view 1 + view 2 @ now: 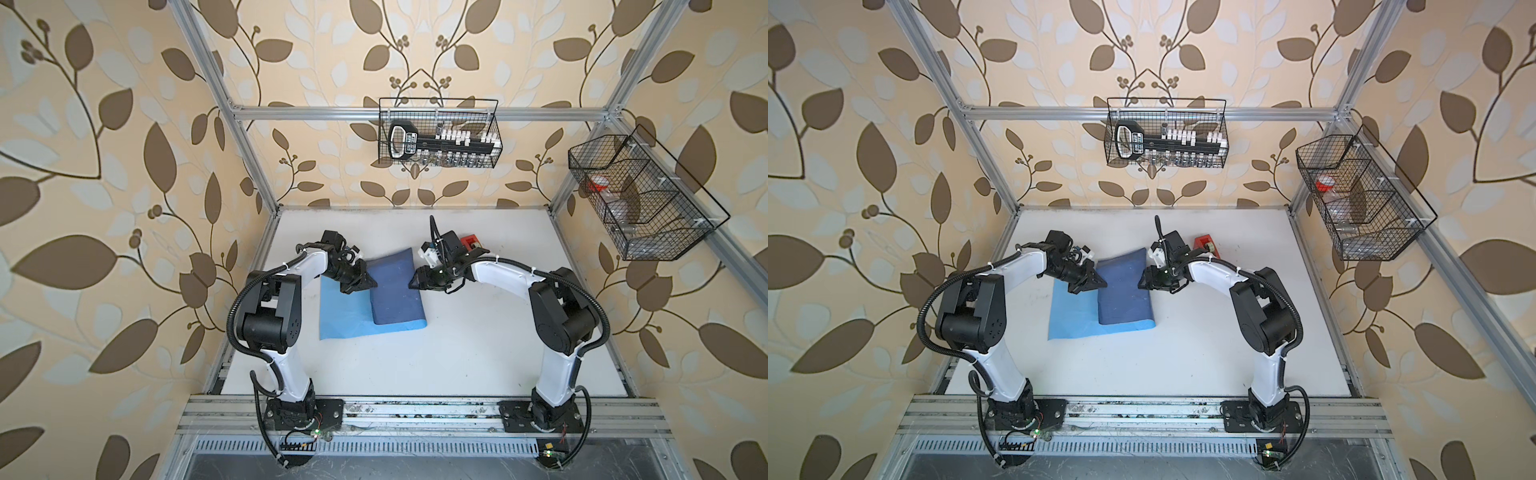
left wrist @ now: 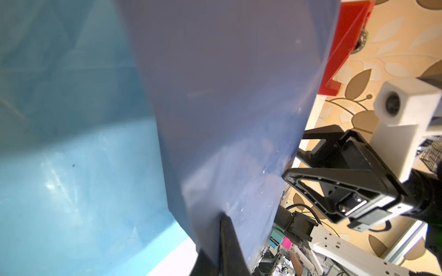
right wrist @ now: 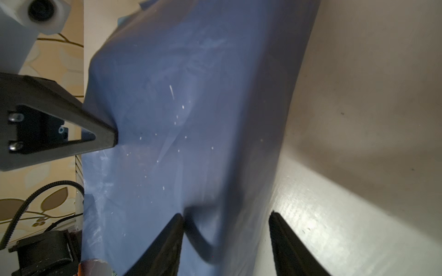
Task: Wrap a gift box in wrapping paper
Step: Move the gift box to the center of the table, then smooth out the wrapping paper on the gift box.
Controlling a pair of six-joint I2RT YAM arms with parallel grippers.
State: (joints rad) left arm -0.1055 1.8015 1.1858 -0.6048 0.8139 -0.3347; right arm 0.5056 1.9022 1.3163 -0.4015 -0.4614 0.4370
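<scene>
I can't see the gift box itself. The raised, squarish bulge under the dark side of the wrapping paper [image 1: 395,291] tells me it lies beneath that flap, a little back of the middle of the tabletop [image 1: 457,357]. The pale side of the sheet lies flat on the left arm's side and shows along the near edge of the bulge.

I judge we're at the first fold: one flap is over the box, and the flat pale part has yet to come up and across.

The left claw [image 1: 371,286] is closed tight on the flap's free edge, and in the right wrist view the paper puckers at its tip. The right claw [image 1: 412,282] stands partly open and grips nothing. One finger dimples the paper on top, and the other hangs off the side over bare tabletop.

For the next move, I'd want the flap drawn snug and pinned before anything lets go, since this thin sheet looks ready to spring back. Fixing it would take tape from the red tape dispenser [image 1: 471,242] behind the right wrist.

Both arms rise from the near rail with elbows bent outward. Their forearms angle inward, so the claws face each other across the bulge, near but apart.
</scene>
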